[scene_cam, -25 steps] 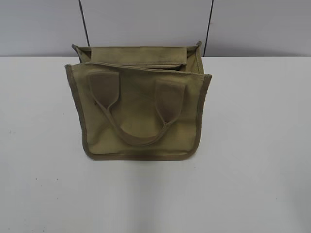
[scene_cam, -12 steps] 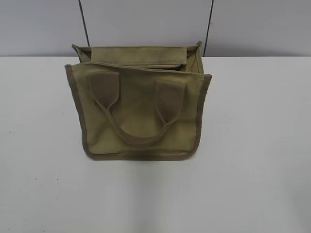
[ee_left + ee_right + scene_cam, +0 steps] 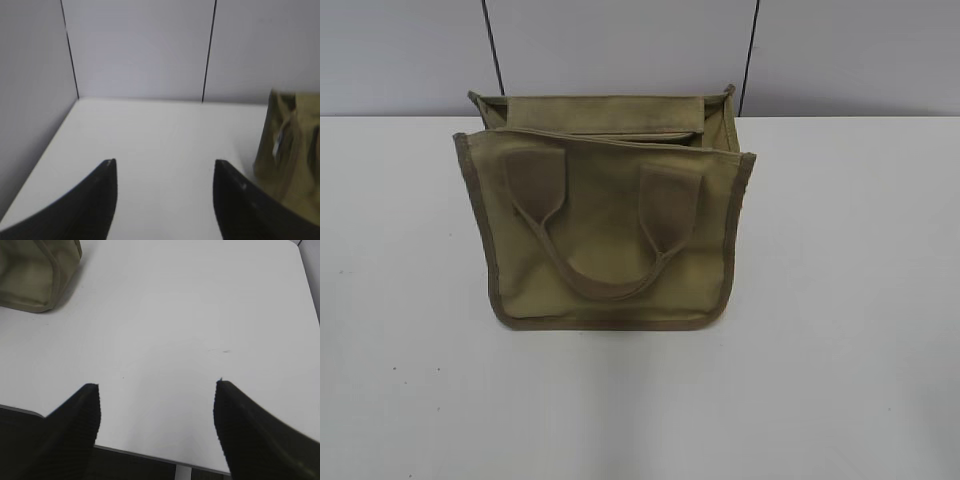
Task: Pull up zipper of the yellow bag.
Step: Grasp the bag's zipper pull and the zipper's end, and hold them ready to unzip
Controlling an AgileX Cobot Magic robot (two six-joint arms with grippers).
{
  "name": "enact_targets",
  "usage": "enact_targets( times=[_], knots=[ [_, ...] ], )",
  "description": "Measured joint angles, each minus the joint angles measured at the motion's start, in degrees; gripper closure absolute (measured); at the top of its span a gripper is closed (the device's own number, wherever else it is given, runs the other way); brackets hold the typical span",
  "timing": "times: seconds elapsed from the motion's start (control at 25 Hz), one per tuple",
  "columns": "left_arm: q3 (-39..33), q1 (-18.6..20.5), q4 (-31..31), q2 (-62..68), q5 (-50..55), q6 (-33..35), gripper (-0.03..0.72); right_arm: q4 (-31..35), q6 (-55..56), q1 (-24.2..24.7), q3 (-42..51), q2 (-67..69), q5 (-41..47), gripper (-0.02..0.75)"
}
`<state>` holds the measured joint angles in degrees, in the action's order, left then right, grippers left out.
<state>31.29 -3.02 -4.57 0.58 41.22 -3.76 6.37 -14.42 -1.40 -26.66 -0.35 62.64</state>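
At table [image 3: 840, 300] centre, bag [image 3: 610, 225] untouched; zipper [image 3: 620, 133] at 12 o'clock. I see left gripper [image 3: 162, 172] and right gripper [image 3: 157, 390] wide, empty. Approach step; next, I pinch pull.

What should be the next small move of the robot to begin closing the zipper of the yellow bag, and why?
Probably bring one open gripper toward the top of the yellow bag. Both the left gripper and the right gripper are open, hold nothing, and are apart from the bag, over bare white table. The left seems the better choice: its view shows a small pale piece, possibly the pull.
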Motion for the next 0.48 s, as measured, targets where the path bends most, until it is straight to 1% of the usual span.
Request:
enact_targets(
  times=[0.08,0.24,0.32,0.48],
  knots=[
    [-1.55,0.0,0.0,2.62,-8.79,0.0,0.19,0.0,0.0,0.0,0.0,0.0,0.0,0.195],
    [-7.22,0.0,0.0,11.55,-28.52,0.0,0.186,0.0,0.0,0.0,0.0,0.0,0.0,0.195],
    [-9.91,0.0,0.0,17.38,-38.81,0.0,0.209,0.0,0.0,0.0,0.0,0.0,0.0,0.195],
    [-11.49,0.0,-0.46,32.55,-51.4,0.0,0.276,0.0,0.0,0.0,0.0,0.0,0.0,0.195]
  ],
)
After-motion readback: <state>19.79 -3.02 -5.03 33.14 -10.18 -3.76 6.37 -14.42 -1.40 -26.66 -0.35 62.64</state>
